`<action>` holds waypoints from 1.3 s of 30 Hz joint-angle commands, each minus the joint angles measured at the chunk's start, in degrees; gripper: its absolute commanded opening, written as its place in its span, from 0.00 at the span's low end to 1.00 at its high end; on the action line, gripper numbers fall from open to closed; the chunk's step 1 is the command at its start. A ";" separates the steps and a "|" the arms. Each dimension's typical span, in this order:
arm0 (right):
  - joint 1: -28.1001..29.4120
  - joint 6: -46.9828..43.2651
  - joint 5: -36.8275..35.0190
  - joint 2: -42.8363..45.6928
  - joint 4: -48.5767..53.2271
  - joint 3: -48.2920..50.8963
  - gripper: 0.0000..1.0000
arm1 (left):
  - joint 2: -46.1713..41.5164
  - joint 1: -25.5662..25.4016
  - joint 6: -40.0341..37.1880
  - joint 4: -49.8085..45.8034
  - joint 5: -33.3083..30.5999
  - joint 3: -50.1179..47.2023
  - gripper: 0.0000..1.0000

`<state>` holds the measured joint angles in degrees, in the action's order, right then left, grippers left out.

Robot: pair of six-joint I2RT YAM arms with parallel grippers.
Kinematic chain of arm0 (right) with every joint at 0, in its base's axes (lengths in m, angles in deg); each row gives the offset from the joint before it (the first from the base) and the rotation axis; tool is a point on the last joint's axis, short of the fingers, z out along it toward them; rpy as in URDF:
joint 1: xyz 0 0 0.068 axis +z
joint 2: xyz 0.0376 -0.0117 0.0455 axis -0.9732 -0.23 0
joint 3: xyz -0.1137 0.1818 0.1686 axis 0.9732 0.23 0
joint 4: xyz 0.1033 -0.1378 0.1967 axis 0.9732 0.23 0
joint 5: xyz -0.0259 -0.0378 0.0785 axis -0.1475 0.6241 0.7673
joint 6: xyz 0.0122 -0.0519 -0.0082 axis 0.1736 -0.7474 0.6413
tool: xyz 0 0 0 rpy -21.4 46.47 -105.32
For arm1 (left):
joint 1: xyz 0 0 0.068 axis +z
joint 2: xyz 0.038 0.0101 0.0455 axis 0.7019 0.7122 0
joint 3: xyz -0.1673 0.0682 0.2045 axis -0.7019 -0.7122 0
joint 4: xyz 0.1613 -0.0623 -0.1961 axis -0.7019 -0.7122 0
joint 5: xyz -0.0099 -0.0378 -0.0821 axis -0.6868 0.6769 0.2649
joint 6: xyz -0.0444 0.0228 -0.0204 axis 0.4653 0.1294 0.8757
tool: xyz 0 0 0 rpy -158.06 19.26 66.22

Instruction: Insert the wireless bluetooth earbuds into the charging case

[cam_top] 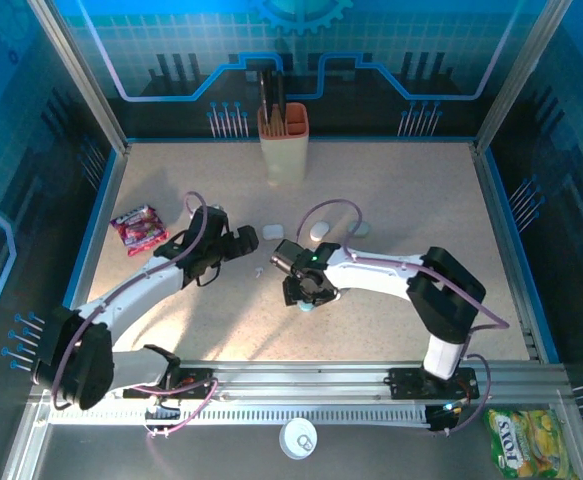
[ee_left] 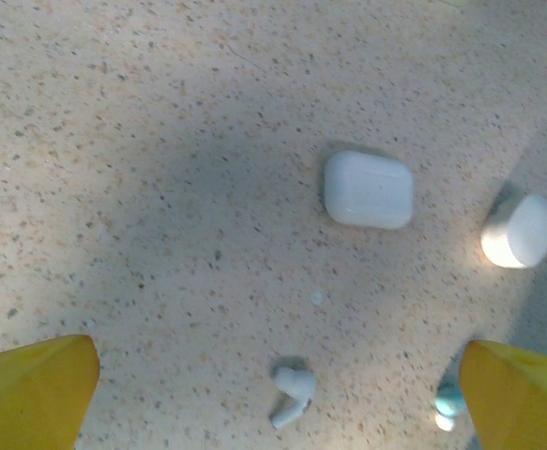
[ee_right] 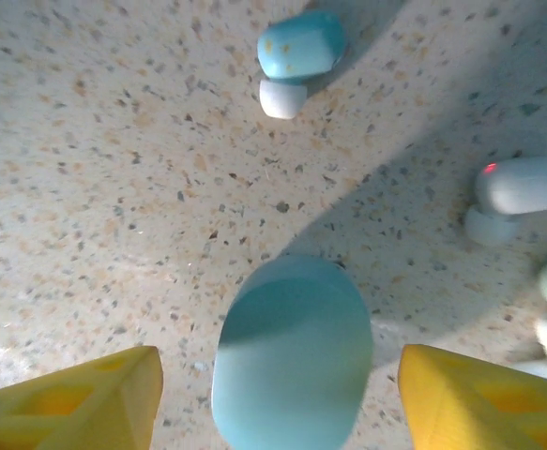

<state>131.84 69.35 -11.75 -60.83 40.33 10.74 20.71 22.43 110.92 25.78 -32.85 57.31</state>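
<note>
The left gripper was seen spread wide, left of the teal case, above a white earbud. The right gripper was parted around that case, gaps showing on both sides. A teal earbud was seen near it.

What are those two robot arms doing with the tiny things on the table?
They are meant to put earbuds into a charging case. The right gripper stands open around a teal case on the table, with a gap on each side. The left gripper hangs wide open above a loose white earbud, with a shut white case lying apart from it. Neither gripper holds anything.
</note>
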 commanded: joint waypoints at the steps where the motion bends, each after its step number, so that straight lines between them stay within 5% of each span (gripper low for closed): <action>1: -0.90 -1.04 -2.85 6.52 0.41 2.68 0.69 | -2.23 -2.45 1.84 -4.28 -2.16 0.02 0.99; 7: -9.57 -2.29 -3.20 20.97 -4.37 14.47 0.73 | -2.72 -13.44 7.04 -10.18 -10.10 2.81 0.99; 14: -25.19 -8.22 3.79 34.93 -8.47 26.33 0.76 | 7.04 -28.08 16.87 -17.18 -14.96 10.77 0.99; 23: -35.58 -14.91 9.51 39.35 -8.65 30.33 0.77 | 24.98 -39.88 27.58 -27.79 -14.54 24.58 0.98; 39: -36.68 -16.98 13.84 39.35 -10.10 30.87 0.78 | 36.52 -41.44 28.58 -25.86 -15.49 29.05 0.73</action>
<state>95.97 53.85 0.88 -22.12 30.19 42.25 55.50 -19.51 139.40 1.23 -46.69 84.50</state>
